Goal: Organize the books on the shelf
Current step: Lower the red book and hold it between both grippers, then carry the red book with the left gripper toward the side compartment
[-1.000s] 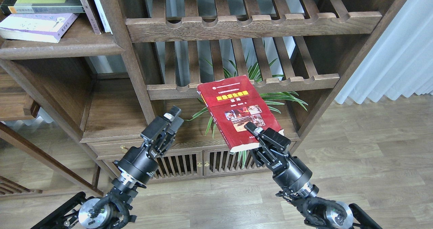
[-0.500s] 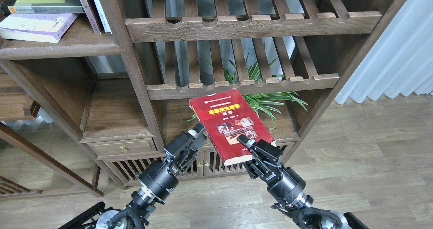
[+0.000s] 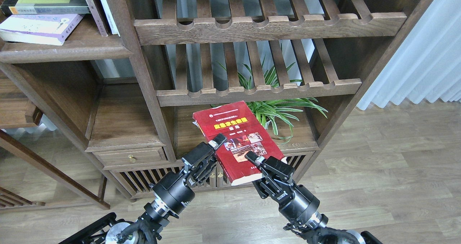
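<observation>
The right gripper [image 3: 256,160] clamps the red book [image 3: 236,139] while the left gripper [image 3: 216,143], jaw state unclear, touches its spine; a handover to the left looks next.

The thick book [image 3: 236,139] sits mid-view, held in front of the bookcase, its near corner in the right gripper [image 3: 256,161] at its 5 o'clock; the left gripper [image 3: 216,143] touches its edge at 8 o'clock. A plant [image 3: 279,109] stands behind it at 1 o'clock, under a slatted rack [image 3: 259,92]. Far off at 10 o'clock, two books [image 3: 39,27] lie stacked on the shelf [image 3: 65,51], with upright ones [image 3: 104,9] just beside them at 3 o'clock.
</observation>
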Controlling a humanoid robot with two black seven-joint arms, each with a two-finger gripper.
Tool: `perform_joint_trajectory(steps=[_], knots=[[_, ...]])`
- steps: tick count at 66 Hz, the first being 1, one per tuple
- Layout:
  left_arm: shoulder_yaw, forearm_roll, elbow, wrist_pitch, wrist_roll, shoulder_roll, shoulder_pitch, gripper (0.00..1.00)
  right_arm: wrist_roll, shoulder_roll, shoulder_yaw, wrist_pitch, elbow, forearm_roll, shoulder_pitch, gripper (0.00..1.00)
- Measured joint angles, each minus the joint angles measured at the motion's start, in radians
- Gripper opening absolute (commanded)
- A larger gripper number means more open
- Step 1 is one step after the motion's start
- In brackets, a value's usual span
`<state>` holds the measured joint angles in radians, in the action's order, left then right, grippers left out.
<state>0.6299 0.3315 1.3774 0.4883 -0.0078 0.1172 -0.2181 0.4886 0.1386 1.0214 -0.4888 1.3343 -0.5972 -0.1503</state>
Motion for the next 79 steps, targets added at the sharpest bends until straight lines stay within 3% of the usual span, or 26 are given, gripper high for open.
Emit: perform_joint_trajectory(steps=[9, 15, 23, 31, 43, 59, 79], knots=[[-0.001, 0.000, -0.001, 0.000, 0.000, 0.000, -0.008, 0.46, 0.000, -0.001, -0.011, 0.000, -0.005, 0.001, 0.000, 0.07], [-0.002, 0.000, -0.002, 0.000, 0.002, 0.004, -0.010, 0.40, 0.000, -0.001, -0.018, 0.000, -0.007, 0.002, -0.001, 0.08], [-0.004, 0.000, -0.004, 0.000, 0.005, 0.009, -0.010, 0.27, 0.000, -0.002, -0.033, 0.000, -0.008, 0.004, 0.000, 0.08], [-0.014, 0.000, -0.006, 0.000, 0.005, 0.013, -0.009, 0.05, 0.000, -0.002, -0.040, 0.000, -0.008, 0.004, 0.000, 0.09], [-0.025, -0.005, -0.007, 0.000, 0.003, 0.013, -0.008, 0.04, 0.000, -0.002, -0.040, 0.000, -0.008, 0.005, -0.002, 0.11], [-0.030, -0.013, -0.007, 0.001, 0.012, 0.027, -0.008, 0.04, 0.000, -0.016, -0.037, 0.001, -0.008, 0.008, 0.005, 0.31], [-0.039, -0.014, -0.006, 0.000, 0.013, 0.050, -0.007, 0.04, 0.000, -0.017, -0.024, 0.000, -0.006, 0.026, 0.026, 0.80]])
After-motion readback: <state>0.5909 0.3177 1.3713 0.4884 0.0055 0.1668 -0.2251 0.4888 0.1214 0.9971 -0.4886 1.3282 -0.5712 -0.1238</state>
